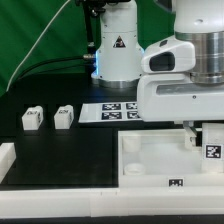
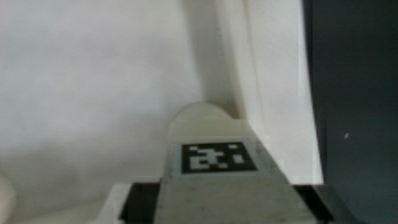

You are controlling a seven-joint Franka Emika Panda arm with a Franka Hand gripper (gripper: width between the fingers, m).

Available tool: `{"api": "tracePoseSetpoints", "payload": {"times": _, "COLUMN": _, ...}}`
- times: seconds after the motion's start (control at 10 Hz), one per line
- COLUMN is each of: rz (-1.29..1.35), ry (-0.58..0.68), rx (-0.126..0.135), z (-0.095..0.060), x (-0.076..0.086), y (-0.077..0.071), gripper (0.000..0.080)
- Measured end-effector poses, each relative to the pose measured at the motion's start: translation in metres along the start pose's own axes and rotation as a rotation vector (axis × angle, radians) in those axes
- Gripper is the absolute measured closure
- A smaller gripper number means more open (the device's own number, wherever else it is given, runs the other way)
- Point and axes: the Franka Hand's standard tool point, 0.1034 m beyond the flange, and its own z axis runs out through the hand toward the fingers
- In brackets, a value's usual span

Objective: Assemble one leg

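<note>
A tagged leg is seen pinched in the claw in the wrist view, its long axis running straight out from the claw toward the white tray below, with its tapered tip against the tray's raised rim. The claw is closed narrowly on the leg's base, dark finger pads showing at either flank.

In the exterior view, the claw is lowered at about 3 o'clock of the frame, over the near corner of the tray on the exterior view's right; a tagged white piece is seen just under it, judged to be the same leg. Whether the leg is already seated in a corner socket cannot be told.

Two further legs are left on the black counter at about 9 o'clock, well apart from the claw, with the marker board lying between them and the arm.
</note>
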Motion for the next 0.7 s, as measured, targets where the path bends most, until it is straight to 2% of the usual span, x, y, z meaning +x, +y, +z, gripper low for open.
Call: {"api": "tracePoseSetpoints", "payload": {"times": 0.7, "rz": 0.749, "ry": -0.018, "rx": 0.024, "z": 0.0002, "x": 0.0002, "y": -0.0015, "gripper": 0.0509}}
